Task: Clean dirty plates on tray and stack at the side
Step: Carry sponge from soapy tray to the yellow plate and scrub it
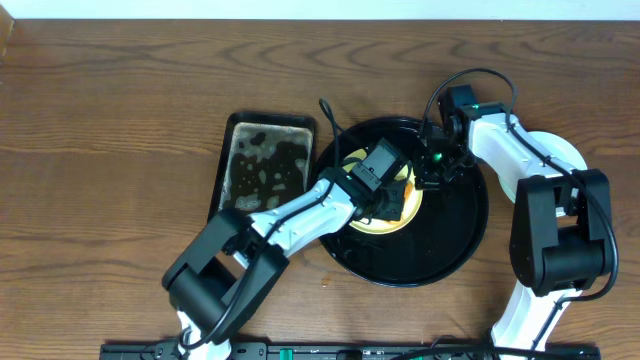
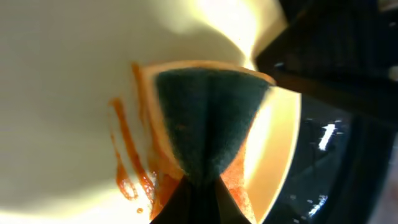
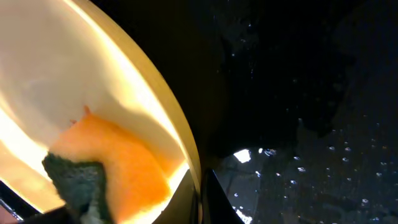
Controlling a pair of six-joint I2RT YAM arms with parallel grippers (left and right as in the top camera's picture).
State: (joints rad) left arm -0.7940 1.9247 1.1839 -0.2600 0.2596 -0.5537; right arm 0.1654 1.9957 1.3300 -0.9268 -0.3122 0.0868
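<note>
Left end effector point(image 2: 200, 182) pinches a scratchy green-faced orange sponge point(image 2: 208, 124) onto the glossy, sauce-streaked yellow plate point(image 2: 62, 93).

Dark brown wood-grain table point(image 1: 110, 120), pale wall strip point(image 1: 300, 8) along its far edge, soft even light

I see a grained wooden table point(image 1: 120, 90), a glossy black tray point(image 1: 455, 235) beaded with water, a smooth shiny yellow plate point(image 2: 62, 81), and a sponge point(image 2: 208, 124) of orange foam faced with rough green scourer.
</note>
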